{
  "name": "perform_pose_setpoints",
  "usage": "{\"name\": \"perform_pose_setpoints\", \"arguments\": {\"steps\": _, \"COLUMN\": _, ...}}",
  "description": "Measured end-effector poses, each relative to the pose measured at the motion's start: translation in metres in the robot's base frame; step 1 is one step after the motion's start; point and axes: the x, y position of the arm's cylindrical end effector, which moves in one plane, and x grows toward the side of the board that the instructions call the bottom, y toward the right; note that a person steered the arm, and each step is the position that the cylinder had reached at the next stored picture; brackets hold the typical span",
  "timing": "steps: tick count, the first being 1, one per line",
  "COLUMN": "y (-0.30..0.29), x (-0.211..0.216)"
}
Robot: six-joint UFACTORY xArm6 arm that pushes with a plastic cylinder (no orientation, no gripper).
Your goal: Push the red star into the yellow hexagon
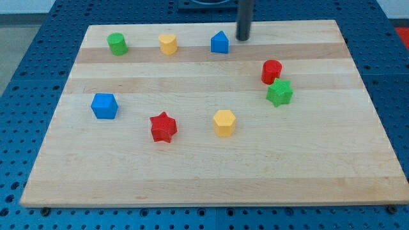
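Observation:
The red star (163,127) lies on the wooden board (211,179), left of centre toward the view's bottom. The yellow hexagon (224,122) sits to its right, a block's width or so apart. My tip (243,38) is at the view's top, right of the blue pentagon-like block (220,42), far from the red star and the yellow hexagon.
A green cylinder (117,44) and a yellow heart-like block (168,44) stand at the top left. A blue cube (104,105) is at the left. A red cylinder (271,71) and a green star (279,93) touch at the right.

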Motion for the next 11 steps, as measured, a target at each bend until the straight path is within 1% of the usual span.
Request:
{"name": "perform_pose_setpoints", "arguments": {"steps": 1, "y": -0.036, "x": 0.062}}
{"name": "perform_pose_setpoints", "arguments": {"steps": 2, "y": -0.056, "x": 0.12}}
{"name": "perform_pose_setpoints", "arguments": {"steps": 3, "y": -0.086, "x": 0.148}}
{"name": "perform_pose_setpoints", "arguments": {"steps": 4, "y": -0.12, "x": 0.168}}
{"name": "perform_pose_setpoints", "arguments": {"steps": 6, "y": -0.21, "x": 0.178}}
{"name": "perform_pose_setpoints", "arguments": {"steps": 7, "y": -0.235, "x": 0.184}}
{"name": "perform_pose_setpoints", "arguments": {"steps": 9, "y": -0.22, "x": 0.233}}
{"name": "perform_pose_setpoints", "arguments": {"steps": 10, "y": -0.192, "x": 0.24}}
{"name": "perform_pose_setpoints", "arguments": {"steps": 11, "y": -0.148, "x": 0.24}}
